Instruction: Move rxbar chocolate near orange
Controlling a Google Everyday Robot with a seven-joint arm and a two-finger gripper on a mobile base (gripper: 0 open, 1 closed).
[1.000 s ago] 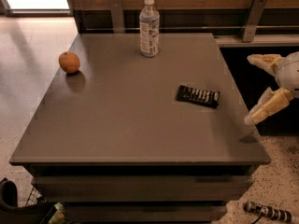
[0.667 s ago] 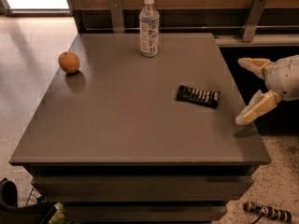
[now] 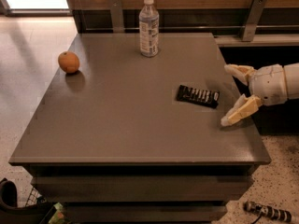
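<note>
Gripper: The gripper point(image 3: 226, 94) hangs by the right edge of the table point(image 3: 131, 120). Its two fingers are spread wide apart, and nothing is between them.
Snack bar: The black snack bar point(image 3: 197, 96) lies flat on the table, just in front of the gripper's spread fingers. It is near them but not touching.
Orange: The orange point(image 3: 68, 62) sits far across the table from the gripper, by the other edge. It is well apart from the snack bar.
Bottle: A clear bottle point(image 3: 149, 27) stands straight up. It is farther from the gripper than the bar is, toward the back of the table.
Step now: I think this is the reaching step. The bar is not picked up yet.
Next move: The gripper likely needs to go forward and down, so one finger is on each long side of the bar, then squeeze. The bar is thin and flat, so the fingers would have to get very low. Then comes a long carry across to the orange.
Hard to see: The arm is cut off at the right edge. The fingers are low, but I cannot tell exactly how close they are to the table. The white letters on the bar are too small to read.
</note>
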